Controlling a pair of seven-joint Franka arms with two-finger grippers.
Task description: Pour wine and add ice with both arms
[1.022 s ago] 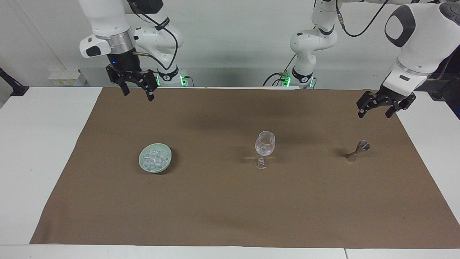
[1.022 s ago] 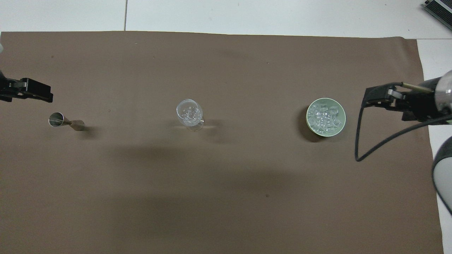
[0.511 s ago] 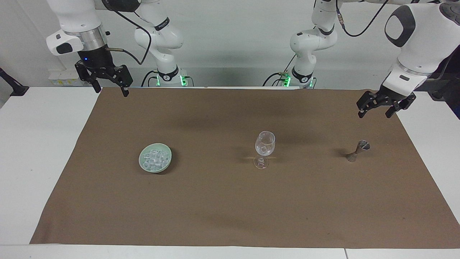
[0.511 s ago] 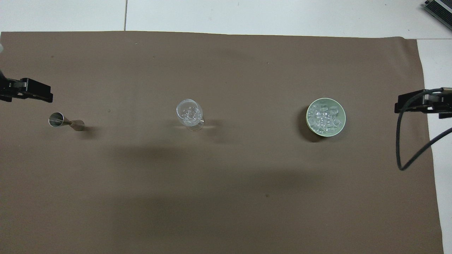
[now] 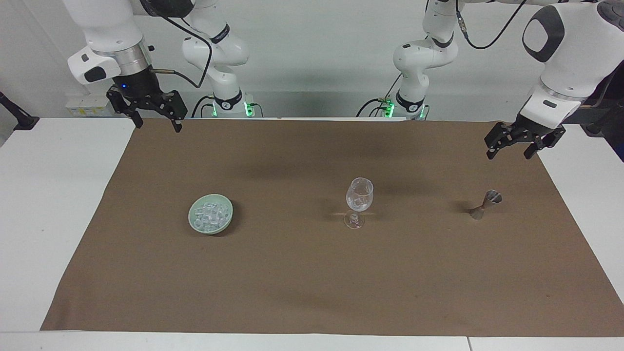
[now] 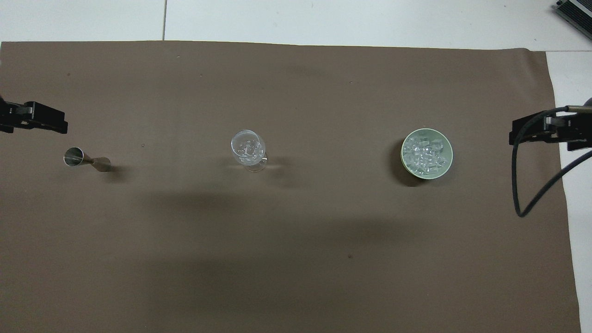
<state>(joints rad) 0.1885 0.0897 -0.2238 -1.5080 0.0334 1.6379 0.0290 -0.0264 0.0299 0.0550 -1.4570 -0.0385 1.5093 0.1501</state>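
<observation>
Since a second ago only the right claw (image 5: 155,119) has moved: it has swung away from above the cloth toward the right arm's end of the tabletop, and now hangs in the air over the brown cloth's (image 5: 312,273) short edge at that end. Its fingers are spread and hold nothing. Everything else stands where it stood.

Taking the wine glass (image 5: 359,201) as the middle of a clock in the facing view, the pale green bowl (image 5: 210,214) stands on the cloth at about nine o'clock, well apart from the glass. It is filled with the ice (image 5: 210,214), a heap of small clear cubes. Some small clear pieces also show inside the upright glass. At about three o'clock from the glass, also well apart, stands a small metal jigger (image 5: 485,204), upright.

The left claw (image 5: 512,152) hangs in the air at about one o'clock from the jigger, over the cloth's edge at the left arm's end of the tabletop (image 5: 53,204). Its fingers are spread too, gripping nothing, and it touches neither jigger nor cloth.
</observation>
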